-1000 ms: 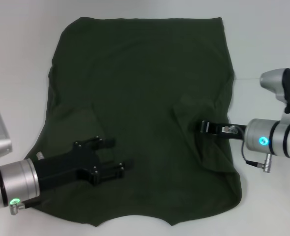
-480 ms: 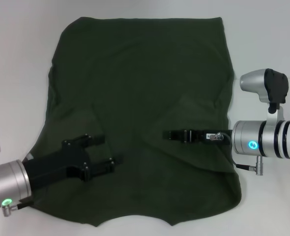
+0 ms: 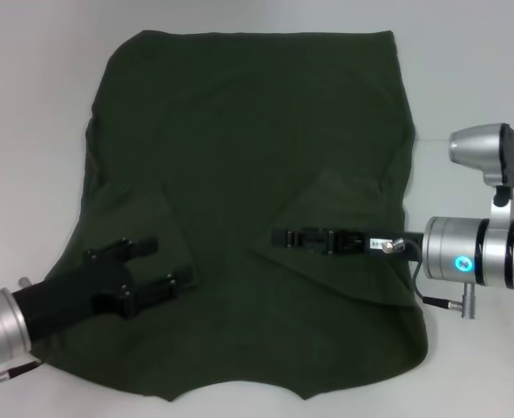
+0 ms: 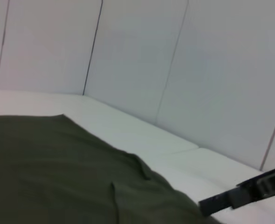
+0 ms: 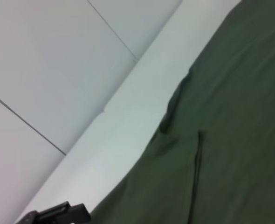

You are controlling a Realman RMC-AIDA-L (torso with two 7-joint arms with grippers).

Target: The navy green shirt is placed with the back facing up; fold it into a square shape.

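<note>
Both over the navy green shirt (image 3: 240,174): left claw (image 3: 157,266) spread open, right claw (image 3: 283,237) opening, empty.

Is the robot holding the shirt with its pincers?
The left pincer is open over the shirt, holding nothing. The right pincer is opening and doesn't grip it either.

Lab-like test bench: plain white tabletop (image 3: 30,104), panelled walls (image 4: 137,56)

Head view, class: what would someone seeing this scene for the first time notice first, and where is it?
The navy green shirt dominates, spread flat across most of the white table, both sleeves already folded inward. Two silver arms reach over its near half: the left claw, fingers open, above the folded left sleeve, and the right claw stretched in from the right, edge-on, towards the shirt's middle.
</note>
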